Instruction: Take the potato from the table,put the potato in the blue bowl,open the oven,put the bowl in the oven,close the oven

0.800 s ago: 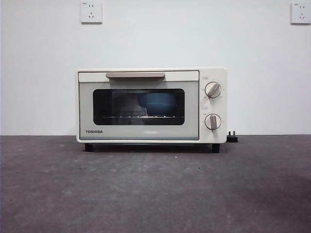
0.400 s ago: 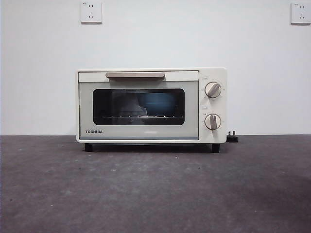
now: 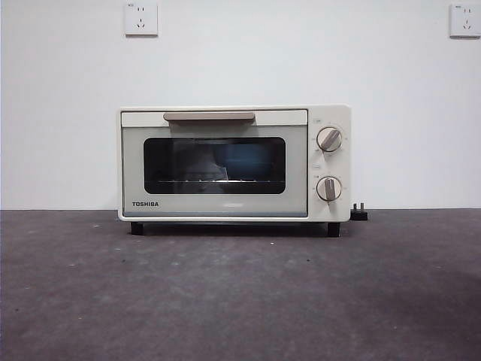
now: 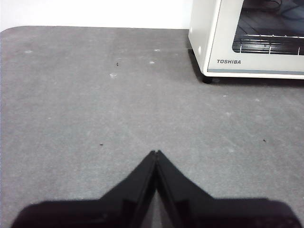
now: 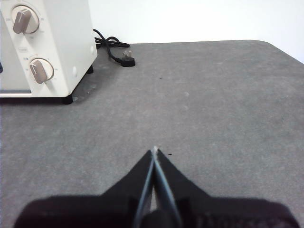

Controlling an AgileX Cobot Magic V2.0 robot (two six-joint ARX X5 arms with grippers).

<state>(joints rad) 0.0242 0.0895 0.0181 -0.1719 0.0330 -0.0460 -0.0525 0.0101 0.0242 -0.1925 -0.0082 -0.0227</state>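
Oven [image 3: 234,163] door sits shut, blue bowl [image 3: 245,161] inside at frame centre; keep your left gripper [image 4: 156,153] and right gripper [image 5: 155,149] closed, empty, clear.

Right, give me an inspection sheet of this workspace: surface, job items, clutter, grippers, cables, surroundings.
Surface: the table, dark grey, speckled, with a few pale flecks.
Job's things: the oven stands at the back with its door shut; the blue bowl shows through the glass, on the rack inside. The potato cannot be made out.
Clutter: nothing seen.
Grippers: left gripper shut, holding nothing, over bare table in front of the oven's door side; right gripper shut, holding nothing, over bare table off the knob side.
Cables: black power cord lies unplugged, its plug resting on the table beside the oven.
Surroundings: white wall with two wall sockets.
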